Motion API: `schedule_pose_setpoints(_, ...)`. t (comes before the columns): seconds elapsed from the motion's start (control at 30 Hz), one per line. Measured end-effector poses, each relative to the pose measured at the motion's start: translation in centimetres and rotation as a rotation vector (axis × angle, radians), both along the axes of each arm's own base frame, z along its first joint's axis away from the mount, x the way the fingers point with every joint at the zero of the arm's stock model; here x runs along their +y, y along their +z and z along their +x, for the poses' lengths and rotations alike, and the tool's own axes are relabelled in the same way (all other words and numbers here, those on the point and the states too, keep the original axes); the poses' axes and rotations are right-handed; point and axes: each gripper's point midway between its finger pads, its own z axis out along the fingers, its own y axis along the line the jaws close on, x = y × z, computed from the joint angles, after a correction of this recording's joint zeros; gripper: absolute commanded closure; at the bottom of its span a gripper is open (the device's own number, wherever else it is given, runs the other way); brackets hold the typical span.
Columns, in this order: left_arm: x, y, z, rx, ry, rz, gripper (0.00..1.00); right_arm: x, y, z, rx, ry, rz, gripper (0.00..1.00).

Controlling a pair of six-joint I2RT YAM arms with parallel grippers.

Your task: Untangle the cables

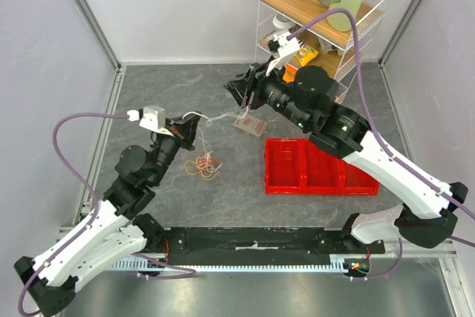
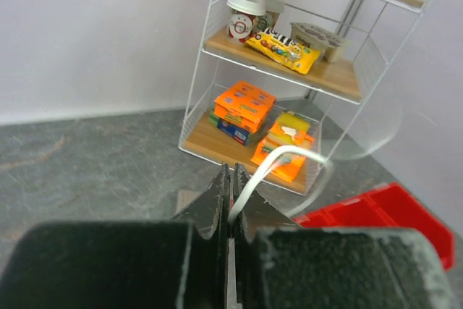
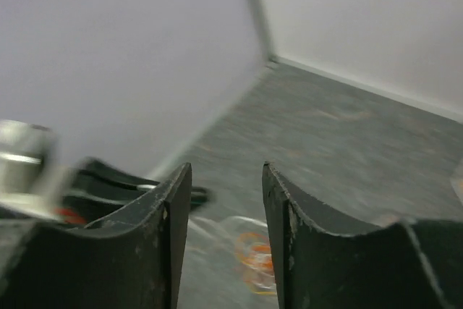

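The work is set on a grey, marbled bench [image 1: 148, 94] enclosed by pale lilac walls and aluminium posts. A white wire rack [image 1: 271, 5] with wooden shelves, carrying bottles and snack packets, stands in the far right corner. A red compartment bin [image 1: 304, 168] lies right of centre.

The cables [image 1: 206, 165] are noted as a small orange and yellow heap on the bench, just in front of the left arm's fingers [image 1: 185, 133]. These fingers [image 2: 213, 208] are seen pressed together on a white cable [image 2: 289, 153], which is lifted clear and runs rightward [image 1: 215, 119] toward a small pinkish block [image 1: 250, 125]. Whether it is attached there cannot be told.

The right arm's fingers [image 3: 170, 251] are spread apart with nothing between them and are held above the bench [image 1: 241, 93], apart from the white cable.

Risks are judged as follows:
- The heap is not pinned, so a further pull could drag it along whole or draw a knot tighter.
- The white cable is thin, so it could slip from the pinch.
- The pinkish block could be towed or tipped.
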Motion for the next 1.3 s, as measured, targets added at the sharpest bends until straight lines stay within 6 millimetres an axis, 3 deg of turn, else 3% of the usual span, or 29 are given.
schedule_pose_setpoints(0.1, 0.8, 1.0, -1.1, 0.080, -0.007, -0.059, 0.98, -1.2, -5.4, 3.5, 0.030, -0.125, -0.158, 0.15)
schedule_pose_setpoints(0.17, 1.4, 1.2, -1.6, 0.128, 0.002, -0.080, 0.98, -1.1, -10.7, 5.7, 0.065, -0.154, -0.286, 0.11)
schedule_pose_setpoints(0.23, 1.9, 1.7, -1.9, 0.176, 0.016, -0.094, 0.98, -1.0, -18.0, 6.7, 0.130, -0.143, -0.428, 0.05)
schedule_pose_setpoints(0.3, 2.1, 2.4, -2.1, 0.221, 0.024, -0.105, 0.98, -1.6, -27.1, 5.3, 0.222, -0.077, -0.584, 0.02)
schedule_pose_setpoints(0.37, 2.1, 3.1, -2.2, 0.253, 0.023, -0.115, 0.98, -2.5, -34.0, 2.1, 0.290, 0.006, -0.696, 0.02)
schedule_pose_setpoints(0.43, 2.1, 3.8, -2.3, 0.279, 0.022, -0.126, 0.98, -1.9, -37.7, -1.3, 0.297, 0.102, -0.740, 0.03)
schedule_pose_setpoints(0.5, 2.2, 4.0, -2.5, 0.298, 0.022, -0.128, 0.98, 0.0, -38.4, -4.0, 0.254, 0.181, -0.734, 0.03)
schedule_pose_setpoints(0.6, 2.4, 3.7, -2.8, 0.321, 0.026, -0.124, 0.98, 4.5, -35.9, -6.3, 0.138, 0.240, -0.644, 0.04)
schedule_pose_setpoints(0.7, 2.5, 3.2, -3.0, 0.342, 0.029, -0.116, 0.98, 7.6, -32.9, -5.9, 0.069, 0.210, -0.541, 0.06)
schedule_pose_setpoints(0.87, 2.8, 3.0, -3.4, 0.360, 0.030, -0.112, 0.98, 9.7, -29.9, -4.0, 0.025, 0.148, -0.405, 0.30)
schedule_pose_setpoints(0.93, 2.8, 3.5, -3.4, 0.355, 0.026, -0.125, 0.98, 10.8, -29.4, -3.4, 0.019, 0.129, -0.362, 0.33)
schedule_pose_setpoints(1.0, 2.7, 4.5, -3.5, 0.346, 0.018, -0.141, 0.98, 12.1, -29.5, -2.5, 0.017, 0.106, -0.329, 0.36)
schedule_pose_setpoints(1.1, 2.5, 6.3, -3.6, 0.326, -0.001, -0.164, 0.98, 13.1, -31.1, -1.5, 0.024, 0.065, -0.316, 0.62)
schedule_pose_setpoints(1.13, 2.4, 6.8, -3.6, 0.321, -0.009, -0.168, 0.98, 13.2, -32.1, -1.0, 0.037, 0.037, -0.319, 0.65)
schedule_pose_setpoints(1.3, 2.4, 10.4, -3.8, 0.262, -0.026, -0.191, 0.98, 12.0, -36.2, 0.6, 0.088, -0.090, -0.348, 0.61)
